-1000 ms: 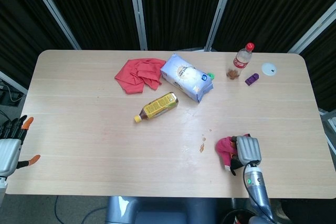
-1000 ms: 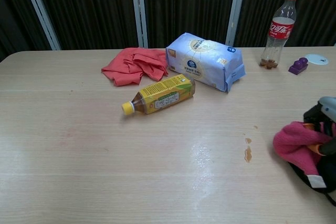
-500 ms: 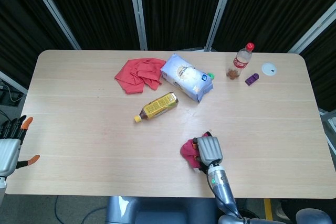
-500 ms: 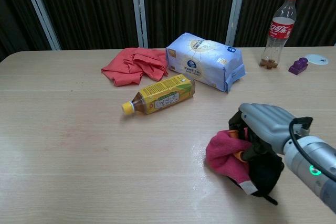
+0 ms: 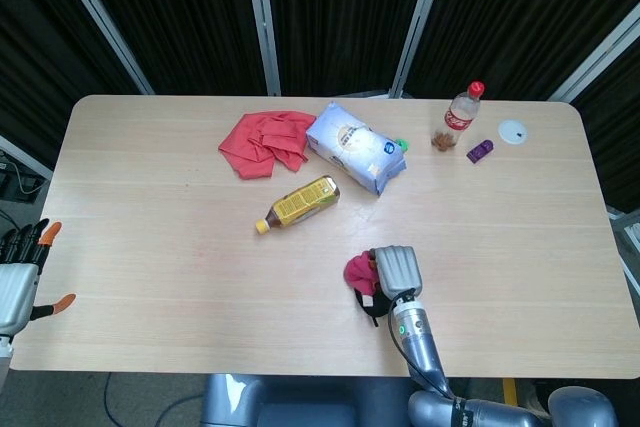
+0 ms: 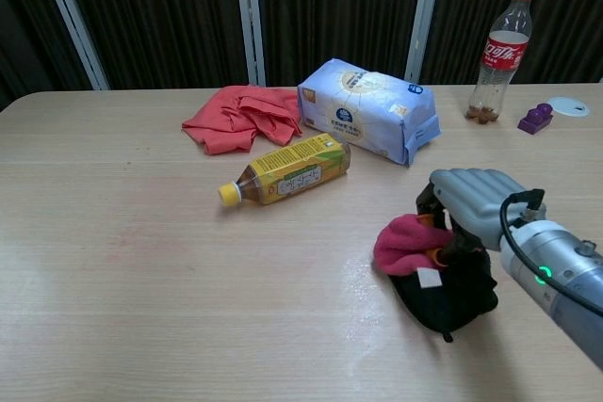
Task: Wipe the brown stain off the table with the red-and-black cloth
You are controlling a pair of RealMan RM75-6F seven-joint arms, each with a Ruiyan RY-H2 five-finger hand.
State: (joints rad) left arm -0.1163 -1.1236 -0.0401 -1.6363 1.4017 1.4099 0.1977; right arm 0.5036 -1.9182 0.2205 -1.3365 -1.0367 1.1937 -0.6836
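Observation:
My right hand (image 5: 396, 271) (image 6: 474, 204) holds the red-and-black cloth (image 5: 361, 277) (image 6: 426, 265) down on the table (image 5: 150, 247), near the front edge and a little right of centre. The cloth bunches under the palm, its pink-red part to the left and its black part toward me. No brown stain shows; the cloth and hand cover the spot where it lay. A faint wet sheen (image 6: 363, 281) lies left of the cloth. My left hand (image 5: 22, 277) hangs off the table's left front corner, fingers apart and holding nothing.
A yellow tea bottle (image 5: 299, 204) (image 6: 287, 169) lies on its side behind the cloth. Further back are a red rag (image 5: 265, 141), a blue-white packet (image 5: 355, 146), a cola bottle (image 5: 459, 116), a purple block (image 5: 480, 151) and a white disc (image 5: 512, 131).
My right hand dragged the cloth leftward from the right side across the brown stain, which is now covered. In the last half second it shifted slightly away from me. The left hand stayed put.

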